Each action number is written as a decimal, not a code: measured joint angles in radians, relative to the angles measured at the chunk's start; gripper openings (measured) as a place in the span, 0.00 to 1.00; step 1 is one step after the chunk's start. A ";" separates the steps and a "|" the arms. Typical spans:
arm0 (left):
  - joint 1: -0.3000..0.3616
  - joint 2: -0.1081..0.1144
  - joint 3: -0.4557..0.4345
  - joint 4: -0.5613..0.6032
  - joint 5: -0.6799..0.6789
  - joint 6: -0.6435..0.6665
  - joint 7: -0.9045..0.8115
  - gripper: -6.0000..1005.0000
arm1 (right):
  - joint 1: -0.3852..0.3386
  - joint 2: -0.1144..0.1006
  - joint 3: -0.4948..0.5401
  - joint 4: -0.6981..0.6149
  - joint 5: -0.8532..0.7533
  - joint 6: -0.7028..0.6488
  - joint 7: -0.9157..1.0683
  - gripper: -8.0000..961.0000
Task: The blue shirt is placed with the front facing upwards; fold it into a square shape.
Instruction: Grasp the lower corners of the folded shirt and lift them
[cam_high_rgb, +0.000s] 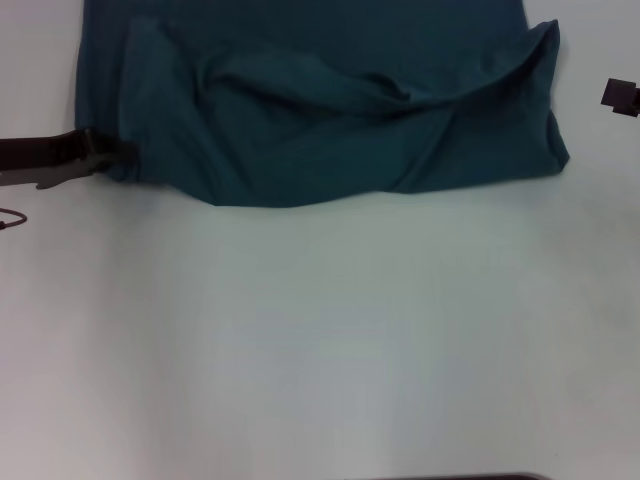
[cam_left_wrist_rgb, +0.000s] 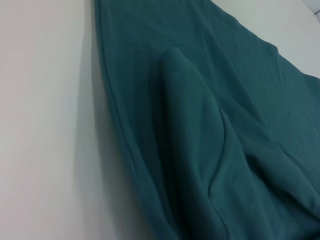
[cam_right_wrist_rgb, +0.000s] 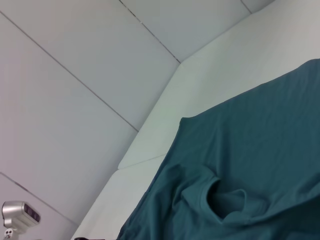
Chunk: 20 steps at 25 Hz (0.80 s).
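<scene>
My left gripper (cam_high_rgb: 118, 155) reaches in low from the left edge of the white table (cam_high_rgb: 320, 340), its tip at the near-left hem of the blue shirt (cam_high_rgb: 320, 110); whether it pinches the cloth or only touches it, I cannot tell. The shirt lies rumpled across the far part of the table, plain teal side up, with a long raised fold running across it. In my left wrist view the same fold stands up beside the hem. My right gripper (cam_high_rgb: 620, 95) hangs at the right edge, clear of the cloth, its state unreadable.
</scene>
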 joint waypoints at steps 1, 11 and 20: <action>0.000 0.000 0.000 0.000 0.000 0.002 0.000 0.37 | 0.000 0.000 0.000 0.000 0.000 -0.001 0.000 0.84; -0.001 0.028 -0.009 -0.050 -0.001 0.124 -0.048 0.06 | 0.034 -0.051 -0.010 -0.013 -0.135 -0.027 0.047 0.83; 0.000 0.100 -0.004 -0.059 -0.001 0.258 -0.116 0.04 | 0.101 -0.094 -0.004 -0.017 -0.309 -0.019 0.113 0.83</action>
